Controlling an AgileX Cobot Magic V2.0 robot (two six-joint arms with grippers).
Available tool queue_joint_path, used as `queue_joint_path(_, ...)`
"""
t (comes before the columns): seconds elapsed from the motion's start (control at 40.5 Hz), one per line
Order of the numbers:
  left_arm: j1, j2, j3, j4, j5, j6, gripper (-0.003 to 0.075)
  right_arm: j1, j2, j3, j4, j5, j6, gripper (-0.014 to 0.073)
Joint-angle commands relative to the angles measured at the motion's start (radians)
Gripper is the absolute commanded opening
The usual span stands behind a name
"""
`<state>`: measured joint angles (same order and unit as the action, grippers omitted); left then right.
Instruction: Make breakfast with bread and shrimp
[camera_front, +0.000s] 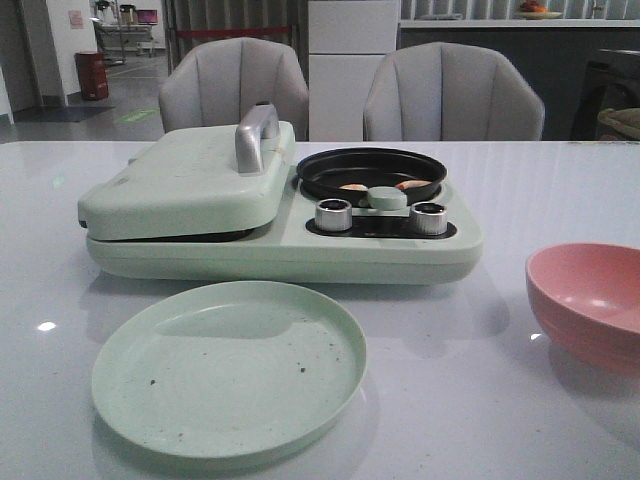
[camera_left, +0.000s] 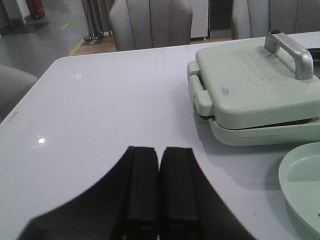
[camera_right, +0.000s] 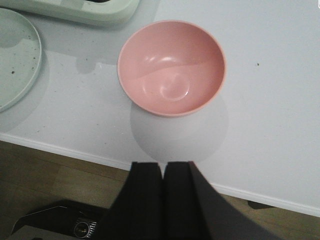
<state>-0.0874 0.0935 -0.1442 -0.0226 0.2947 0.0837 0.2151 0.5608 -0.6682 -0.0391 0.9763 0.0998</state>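
So both my left gripper (camera_left: 159, 192) and right gripper (camera_right: 164, 200) are pinched closed on nothing, shrimp (camera_front: 412, 185) sit in the black pan (camera_front: 330, 168) at 1 o'clock of the green plate (camera_front: 228, 368), bread's presumably hidden under the sandwich-press lid (camera_front: 190, 180), and I bet it overcooks or I fumble that handle (camera_front: 256, 132).

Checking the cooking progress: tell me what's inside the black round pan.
Two small orange-pink shrimp lie in the black round pan. The pale green knob and near rim hide its front floor.

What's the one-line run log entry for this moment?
left gripper: shut, empty | right gripper: shut, empty | shrimp: in black pan | sandwich maker lid: closed | green plate: empty | pink bowl: empty
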Motion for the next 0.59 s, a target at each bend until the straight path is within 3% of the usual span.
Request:
queue_joint_path(0.0,0.014,-0.047,0.034,-0.013,-0.166,-0.002,0.0099,-0.003,0.0,-0.025,-0.014,-0.052,-0.001,0.0034)
queue_joint_path(0.321,0.032,-0.12,0.154,-0.048,-0.359,-0.004,0.0099,-0.003,0.0,-0.025,-0.014,-0.051,-0.001,0.0034)
queue_joint_path(0.568,0.032,-0.12,0.152,-0.049,-0.361,-0.004,0.0099,-0.003,0.0,-0.025,-0.014,-0.052,-0.001,0.0034)
